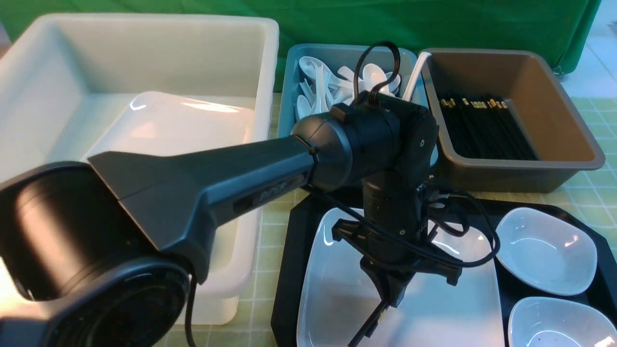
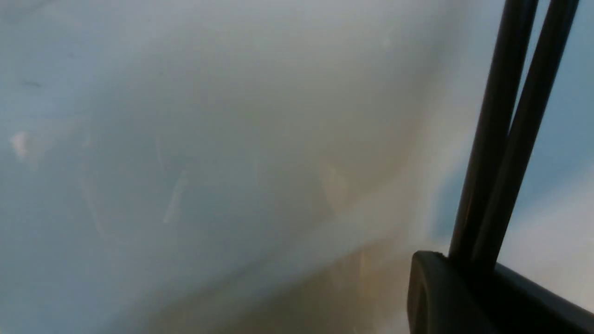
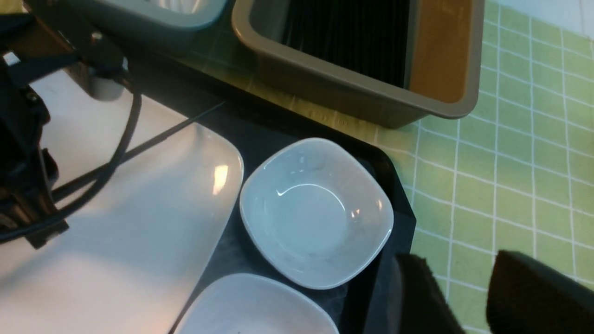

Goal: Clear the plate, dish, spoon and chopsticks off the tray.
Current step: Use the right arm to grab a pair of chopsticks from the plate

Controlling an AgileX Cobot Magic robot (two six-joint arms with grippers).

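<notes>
My left gripper hangs over the large white plate on the black tray and is shut on the black chopsticks, which slant down toward the plate's near end. In the left wrist view the gripper pinches the two sticks close above the blurred white plate. My right gripper is open and empty over the green tiled table top, just beside the tray's edge. Two small white dishes lie on the tray right of the plate. No spoon shows on the tray.
A big white tub at the left holds another large plate. A teal tub with white spoons and a brown tub with black chopsticks stand behind the tray. The left arm crosses the view's middle.
</notes>
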